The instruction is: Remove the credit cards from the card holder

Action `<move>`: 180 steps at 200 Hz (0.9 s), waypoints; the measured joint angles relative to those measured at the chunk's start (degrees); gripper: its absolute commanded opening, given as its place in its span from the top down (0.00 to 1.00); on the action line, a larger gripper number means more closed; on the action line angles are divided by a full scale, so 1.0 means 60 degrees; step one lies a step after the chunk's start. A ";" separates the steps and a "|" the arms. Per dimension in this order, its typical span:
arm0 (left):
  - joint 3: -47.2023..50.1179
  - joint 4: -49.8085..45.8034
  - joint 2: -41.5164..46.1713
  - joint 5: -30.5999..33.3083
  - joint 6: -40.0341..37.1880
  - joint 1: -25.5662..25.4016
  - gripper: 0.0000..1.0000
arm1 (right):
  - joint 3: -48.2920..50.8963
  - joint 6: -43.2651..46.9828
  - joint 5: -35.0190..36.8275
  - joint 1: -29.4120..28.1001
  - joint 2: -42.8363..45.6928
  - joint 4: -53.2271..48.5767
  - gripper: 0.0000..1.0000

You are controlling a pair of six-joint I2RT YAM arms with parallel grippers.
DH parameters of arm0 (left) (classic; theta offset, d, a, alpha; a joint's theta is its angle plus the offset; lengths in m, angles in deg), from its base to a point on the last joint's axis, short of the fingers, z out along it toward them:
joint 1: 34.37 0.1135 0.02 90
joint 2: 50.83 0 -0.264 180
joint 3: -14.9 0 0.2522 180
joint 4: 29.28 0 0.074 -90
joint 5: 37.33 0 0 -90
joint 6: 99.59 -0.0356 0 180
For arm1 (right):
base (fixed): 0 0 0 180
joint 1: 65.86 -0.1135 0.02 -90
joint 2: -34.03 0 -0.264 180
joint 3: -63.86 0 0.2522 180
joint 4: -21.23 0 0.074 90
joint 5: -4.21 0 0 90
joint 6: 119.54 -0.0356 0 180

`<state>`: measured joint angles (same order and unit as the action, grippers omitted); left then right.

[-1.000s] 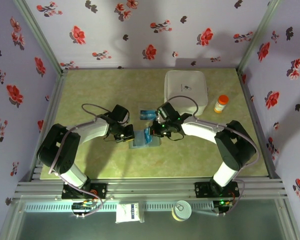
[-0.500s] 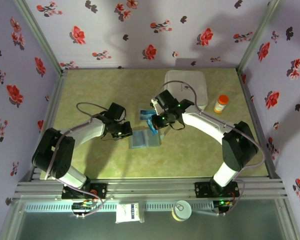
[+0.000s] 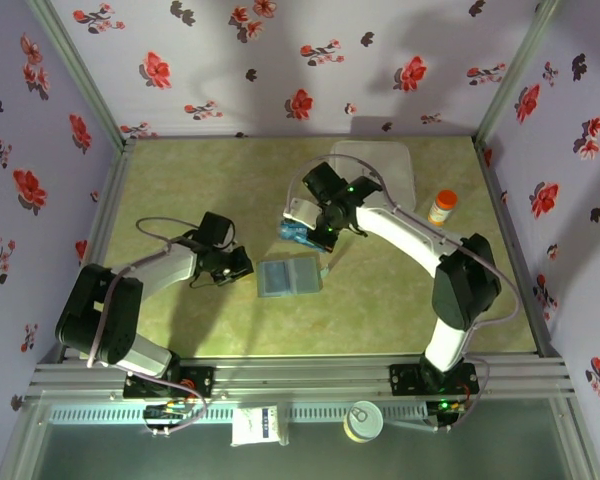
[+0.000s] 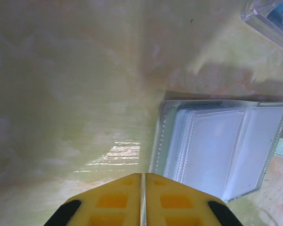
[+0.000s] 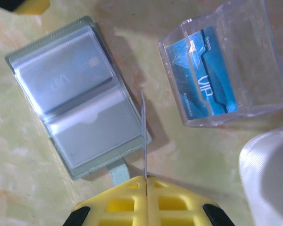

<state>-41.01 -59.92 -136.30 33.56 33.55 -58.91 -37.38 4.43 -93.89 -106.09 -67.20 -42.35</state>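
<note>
We see R gripper [image 5: 145, 178] clamped on a thin plastic credit card [image 5: 143, 136], edge-on, near the open slate grey-blue bifold card holder [image 5: 80, 99] on counter [image 5: 28, 179]; L gripper [image 4: 143, 175] closed, empty.

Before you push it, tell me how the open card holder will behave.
The card holder lies open and flat on the glossy table, so it probably slides rather than tips. Its thin stitched panels and clear sleeves suggest it is light and floppy. Lifted by one edge, it would likely fold.
</note>
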 measured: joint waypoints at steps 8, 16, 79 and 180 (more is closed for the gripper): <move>0.0022 0.0011 0.0000 -0.0040 0.0000 0.0033 0.90 | -0.0248 0.0390 0.0036 0.0022 -0.0171 -0.0087 1.00; 0.0036 0.0051 0.0000 -0.0087 0.0004 0.0044 0.90 | -0.0554 0.0743 0.0036 0.0062 -0.0382 -0.0226 1.00; 0.0036 0.0317 -0.0146 -0.0357 0.0000 0.0073 0.90 | -0.3756 0.2284 -0.0157 0.0477 -0.2739 -0.1439 1.00; 0.0036 0.0390 -0.0619 -0.0430 0.0000 0.0073 0.91 | -0.6790 0.3034 -0.0437 0.0685 -0.5155 -0.3045 1.00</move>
<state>-40.80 -57.58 -140.01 30.98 33.55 -58.47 -78.12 22.64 -96.51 -101.98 -98.13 -60.62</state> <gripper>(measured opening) 0.090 0.059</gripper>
